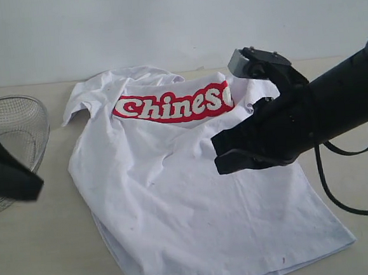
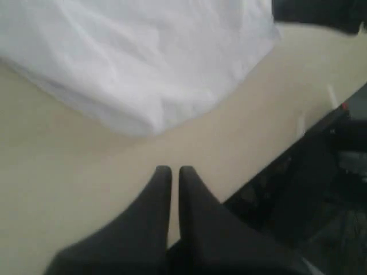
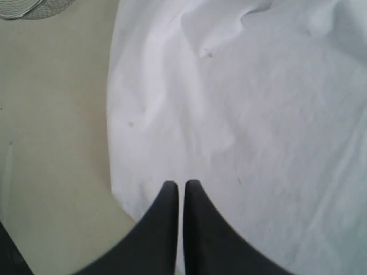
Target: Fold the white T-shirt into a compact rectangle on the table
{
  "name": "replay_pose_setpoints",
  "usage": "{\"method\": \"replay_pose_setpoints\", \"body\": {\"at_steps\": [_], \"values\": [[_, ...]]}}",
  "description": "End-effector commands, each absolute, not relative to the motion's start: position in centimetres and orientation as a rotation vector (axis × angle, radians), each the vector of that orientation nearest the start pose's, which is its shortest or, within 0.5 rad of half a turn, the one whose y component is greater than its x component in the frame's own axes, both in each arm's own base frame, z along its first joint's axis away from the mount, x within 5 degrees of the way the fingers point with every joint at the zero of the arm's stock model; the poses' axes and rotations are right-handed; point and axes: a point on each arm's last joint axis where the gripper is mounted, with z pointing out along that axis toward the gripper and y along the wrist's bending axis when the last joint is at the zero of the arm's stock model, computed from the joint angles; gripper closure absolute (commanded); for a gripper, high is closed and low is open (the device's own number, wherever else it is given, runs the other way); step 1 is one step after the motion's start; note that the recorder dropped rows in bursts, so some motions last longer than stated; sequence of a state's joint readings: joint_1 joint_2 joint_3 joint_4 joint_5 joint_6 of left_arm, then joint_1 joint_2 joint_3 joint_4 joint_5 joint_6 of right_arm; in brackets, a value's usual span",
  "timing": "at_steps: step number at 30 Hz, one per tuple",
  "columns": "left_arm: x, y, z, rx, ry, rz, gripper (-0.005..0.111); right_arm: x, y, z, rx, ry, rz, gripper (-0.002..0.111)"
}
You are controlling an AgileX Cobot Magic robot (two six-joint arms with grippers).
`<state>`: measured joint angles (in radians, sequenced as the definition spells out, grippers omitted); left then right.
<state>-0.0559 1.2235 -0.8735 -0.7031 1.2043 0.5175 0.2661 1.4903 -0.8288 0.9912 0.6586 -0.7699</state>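
Observation:
The white T-shirt (image 1: 176,195) lies spread and wrinkled on the table (image 1: 46,250), with its red lettering (image 1: 172,105) at the far end and its hem toward the front. My right gripper (image 1: 217,155) hovers over the shirt's middle, shut and empty. The right wrist view has that gripper (image 3: 180,183) above the cloth (image 3: 258,114) close to one edge. My left gripper (image 1: 40,186) is off the shirt to the left, shut with nothing in it. In the left wrist view its tips (image 2: 171,169) are over bare table (image 2: 86,160), a short way from the shirt's edge (image 2: 143,57).
A round wire-mesh basket (image 1: 17,125) stands at the left, behind my left gripper, and its rim (image 3: 28,7) also shows in the right wrist view. A black cable (image 1: 332,193) hangs from the right arm. A table edge (image 2: 275,160) runs close to the left gripper.

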Motion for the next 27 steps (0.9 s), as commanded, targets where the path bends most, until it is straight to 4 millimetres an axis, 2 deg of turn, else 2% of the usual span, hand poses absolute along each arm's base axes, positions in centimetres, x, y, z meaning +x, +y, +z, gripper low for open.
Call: {"method": "replay_pose_setpoints", "body": {"at_steps": [1, 4, 6, 13, 16, 23, 27], "values": [[19.3, -7.6, 23.8, 0.361, 2.800, -0.823, 0.102, 26.3, 11.8, 22.7, -0.426, 2.492, 0.785, 0.108], [19.7, -7.6, 20.7, 0.268, 2.849, -0.770, 0.102, 26.3, 11.8, 22.7, -0.435, 2.497, 0.782, 0.108], [20.3, -7.6, 19.4, 0.213, 2.884, -0.771, 0.102, 26.2, 11.8, 22.7, -0.438, 2.499, 0.786, 0.108], [22.9, -8.7, 15.6, 0.123, 2.915, -0.904, 0.102, 26.1, 11.9, 22.7, -0.448, 2.507, 0.802, 0.108], [24.7, -9.1, 13.9, 0.090, 2.946, -0.947, 0.102, 26.0, 11.9, 22.7, -0.447, 2.511, 0.807, 0.108], [26.6, -9.4, 12.6, 0.098, 2.979, -0.947, 0.102, 26.1, 11.9, 22.7, -0.449, 2.511, 0.803, 0.108], [25.9, -9.0, 12.3, 0.179, 3.062, -0.900, 0.102, 26.1, 11.9, 22.7, -0.447, 2.510, 0.800, 0.108]]}}
